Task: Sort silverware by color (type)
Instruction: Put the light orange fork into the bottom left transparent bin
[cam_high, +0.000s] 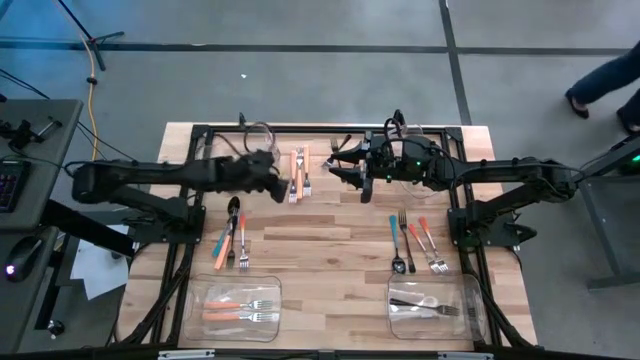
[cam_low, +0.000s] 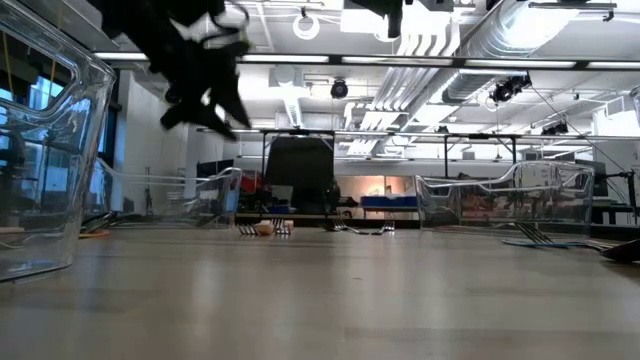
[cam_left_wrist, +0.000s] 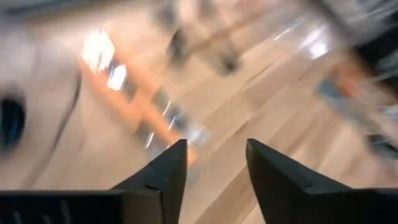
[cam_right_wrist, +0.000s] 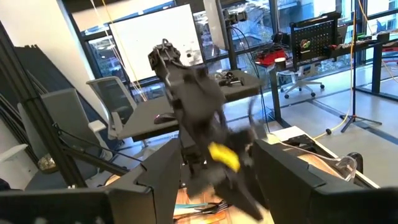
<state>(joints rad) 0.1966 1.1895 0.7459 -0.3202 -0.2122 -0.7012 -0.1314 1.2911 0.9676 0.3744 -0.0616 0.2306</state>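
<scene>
Wooden table (cam_high: 330, 255) carries scattered silverware (cam_high: 299, 174). I see the left gripper (cam_high: 291, 190) just beside the orange-handled pieces, fingers apart, holding nothing. Right gripper (cam_high: 335, 172) hovers near them, fingers apart, empty.

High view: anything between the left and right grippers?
Yes: orange-handled forks lie between the left gripper and right gripper, beside the left one.
</scene>
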